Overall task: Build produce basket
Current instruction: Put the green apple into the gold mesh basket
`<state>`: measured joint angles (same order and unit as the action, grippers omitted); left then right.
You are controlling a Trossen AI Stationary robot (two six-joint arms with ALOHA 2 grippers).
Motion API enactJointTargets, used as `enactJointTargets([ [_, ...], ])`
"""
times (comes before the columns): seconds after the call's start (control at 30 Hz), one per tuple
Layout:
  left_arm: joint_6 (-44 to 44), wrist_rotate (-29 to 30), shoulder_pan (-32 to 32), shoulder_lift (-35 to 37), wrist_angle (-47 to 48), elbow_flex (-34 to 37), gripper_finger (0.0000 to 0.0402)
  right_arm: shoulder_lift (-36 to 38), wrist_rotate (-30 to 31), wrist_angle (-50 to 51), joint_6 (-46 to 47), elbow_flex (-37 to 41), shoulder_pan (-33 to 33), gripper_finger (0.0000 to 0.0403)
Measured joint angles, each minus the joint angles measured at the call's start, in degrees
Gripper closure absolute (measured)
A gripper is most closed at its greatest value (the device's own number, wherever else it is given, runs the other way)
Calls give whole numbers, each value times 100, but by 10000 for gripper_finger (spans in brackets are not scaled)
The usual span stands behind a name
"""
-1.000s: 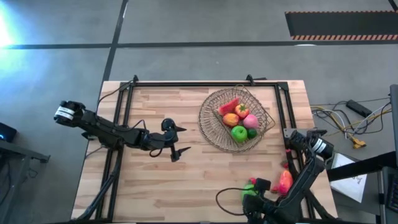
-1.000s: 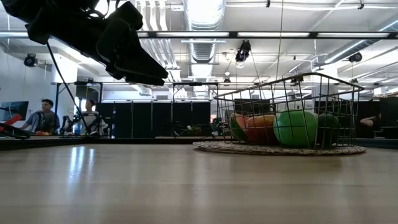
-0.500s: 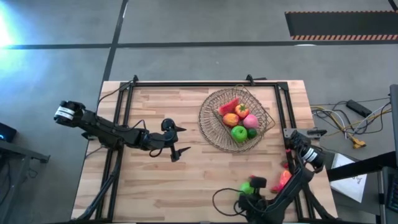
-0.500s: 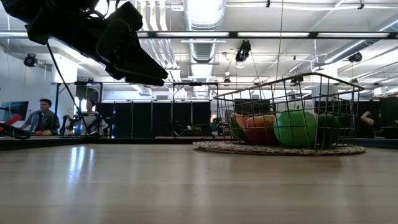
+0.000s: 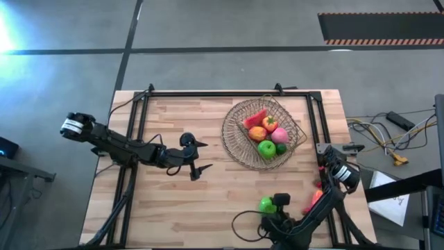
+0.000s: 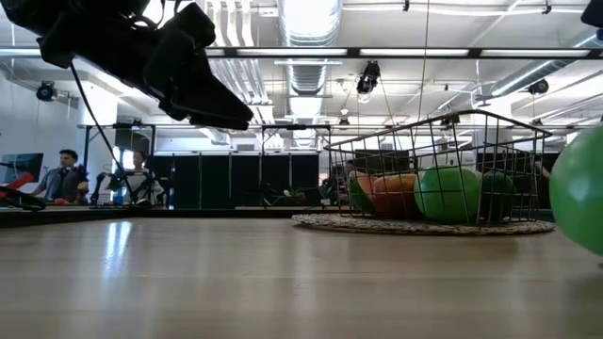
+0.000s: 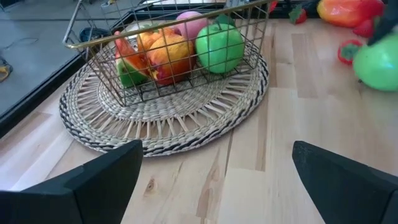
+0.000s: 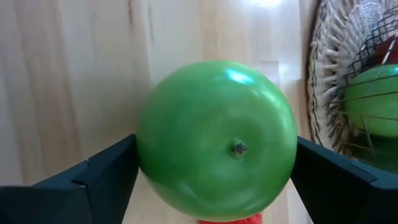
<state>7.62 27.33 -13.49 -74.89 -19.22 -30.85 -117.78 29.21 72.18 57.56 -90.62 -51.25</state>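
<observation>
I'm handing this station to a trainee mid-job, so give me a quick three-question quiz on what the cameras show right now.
1. True or false: the wire basket sits on a round woven mat.
2. Which gripper has a green apple between its fingers? A) left gripper B) right gripper C) neither
3. Fill in: the left gripper hovers with fingers open over the bare table, on the basket's ____ side in the high view.

Key
1. True. The mat's rim shows in front of the basket in the left wrist view.
2. B. The apple fills the gap between the right gripper's fingers near the table's front edge.
3. Left.
</observation>
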Motion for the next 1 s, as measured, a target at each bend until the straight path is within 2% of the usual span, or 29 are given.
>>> enactJointTargets([
  [0.13,-501,20,-231,0,-267,7,6,594,318,-384,451,558,-12,55],
  [0.23,-1166,184,-558,1,-925,5,6,1382,774,-1454,586,1399,-6,55],
  [0.37,-2134,563,-994,-101,-1577,-9,6,2390,1242,-3665,242,2923,107,55],
  [0.47,-2755,627,-1184,-388,-1947,-27,6,3093,1478,-5880,-434,4046,294,55],
  [0.57,-3400,622,-1332,-856,-1988,-198,6,3499,1405,-8173,-1440,5077,528,54],
  [0.7,-4695,664,-1618,-1665,-2132,-812,6,3852,1231,-10851,-2447,6185,784,52],
  [0.8,-5460,906,-1753,-2266,-2315,-1368,6,3924,1235,-12278,-2953,6794,931,52],
  [0.93,-5610,1775,-1779,-2928,-2795,-2124,6,3887,1238,-13750,-3504,7200,1049,52],
  [1.0,-5649,1861,-1751,-3143,-2863,-2409,11,3836,1232,-14085,-3771,7262,1060,51],
])
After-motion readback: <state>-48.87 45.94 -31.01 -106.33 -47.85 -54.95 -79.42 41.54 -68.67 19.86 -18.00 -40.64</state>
